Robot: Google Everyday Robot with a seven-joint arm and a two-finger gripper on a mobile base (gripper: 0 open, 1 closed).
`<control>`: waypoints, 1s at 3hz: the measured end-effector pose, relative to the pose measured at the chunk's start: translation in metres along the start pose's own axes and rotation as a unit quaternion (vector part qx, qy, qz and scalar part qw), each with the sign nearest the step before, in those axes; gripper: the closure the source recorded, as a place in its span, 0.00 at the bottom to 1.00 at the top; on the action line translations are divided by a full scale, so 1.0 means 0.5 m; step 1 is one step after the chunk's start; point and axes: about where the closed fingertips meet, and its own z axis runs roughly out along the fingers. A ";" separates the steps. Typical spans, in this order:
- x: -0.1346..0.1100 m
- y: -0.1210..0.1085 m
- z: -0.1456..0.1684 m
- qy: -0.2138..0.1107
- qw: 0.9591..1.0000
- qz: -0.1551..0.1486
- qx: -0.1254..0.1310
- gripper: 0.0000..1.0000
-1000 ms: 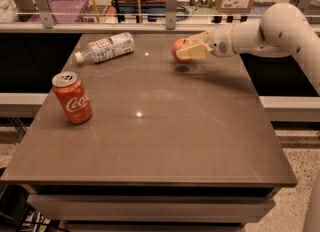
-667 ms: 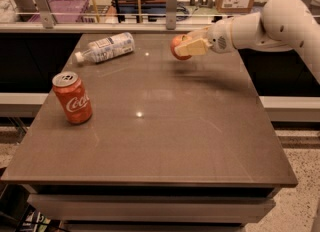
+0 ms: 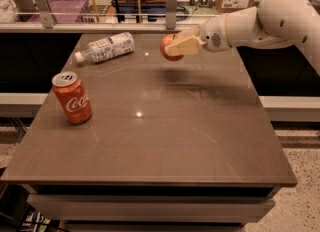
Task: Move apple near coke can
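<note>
I have the apple (image 3: 167,52) clamped in my tool (image 3: 181,46), held above the far part of the desk (image 3: 175,136), so the pickup looks done; the carry to the coke can (image 3: 73,97), standing well apart, and the set-down remain.
</note>
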 end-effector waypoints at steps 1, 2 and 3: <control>-0.017 0.061 0.012 -0.003 1.000 -0.006 -0.022 1.00; -0.026 0.128 0.028 -0.011 0.999 -0.025 -0.038 1.00; -0.022 0.195 0.049 -0.022 0.997 -0.040 -0.055 1.00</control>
